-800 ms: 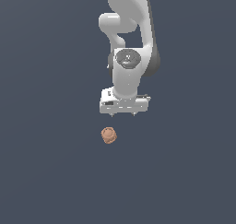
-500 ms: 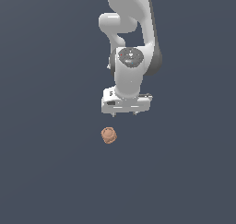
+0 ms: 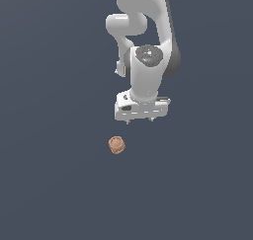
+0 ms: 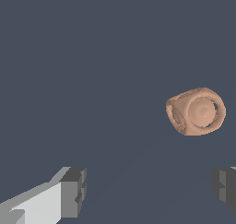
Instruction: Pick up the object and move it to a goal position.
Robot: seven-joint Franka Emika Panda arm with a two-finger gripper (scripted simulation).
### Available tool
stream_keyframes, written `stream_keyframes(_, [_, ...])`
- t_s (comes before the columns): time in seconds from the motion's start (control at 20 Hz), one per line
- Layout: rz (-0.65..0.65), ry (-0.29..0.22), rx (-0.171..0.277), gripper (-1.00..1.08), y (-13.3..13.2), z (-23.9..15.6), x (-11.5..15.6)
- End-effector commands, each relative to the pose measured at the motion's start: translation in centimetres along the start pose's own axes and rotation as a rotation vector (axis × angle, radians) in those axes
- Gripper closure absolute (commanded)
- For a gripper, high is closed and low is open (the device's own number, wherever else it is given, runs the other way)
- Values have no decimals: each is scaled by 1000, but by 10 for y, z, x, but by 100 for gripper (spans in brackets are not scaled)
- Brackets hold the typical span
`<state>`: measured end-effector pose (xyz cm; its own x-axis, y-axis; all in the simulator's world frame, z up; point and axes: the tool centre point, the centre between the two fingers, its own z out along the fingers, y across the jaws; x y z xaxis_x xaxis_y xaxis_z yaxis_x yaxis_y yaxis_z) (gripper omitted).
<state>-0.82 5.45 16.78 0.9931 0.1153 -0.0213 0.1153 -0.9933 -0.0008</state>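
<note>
The claw (image 3: 140,119) hangs spread wide and empty — in the wrist view its two dark pads (image 4: 73,191) stand far apart with nothing but bare surface between them. It sits above the flat grey counter (image 3: 49,184), and the object (image 3: 116,145) lies apart from it, a little toward the exterior view's left and nearer the camera, resting on the counter by itself.

This looks like the approach step: the grasp has not begun. In the wrist view the orange-brown lump (image 4: 196,111) is off the line between the pads, closer to one of them, so the next move likely calls for a sideways shift to centre the claw over it, then a descent until the pads straddle it, then closing. The ridged, roundish shape may roll or slip if pinched off-centre.

Nothing else shows on the counter — no obstacle between claw and object. No goal marker is visible in either view.
</note>
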Motion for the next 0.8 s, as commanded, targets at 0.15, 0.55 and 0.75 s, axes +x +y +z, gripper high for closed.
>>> stream_keyframes(0.15, [-23, 0, 0, -92, 7, 5, 3])
stream_keyframes(0.55, [-113, 5, -1, -92, 29, 21, 13])
stream_keyframes(0.75, [-181, 9, -2, -92, 46, 34, 20])
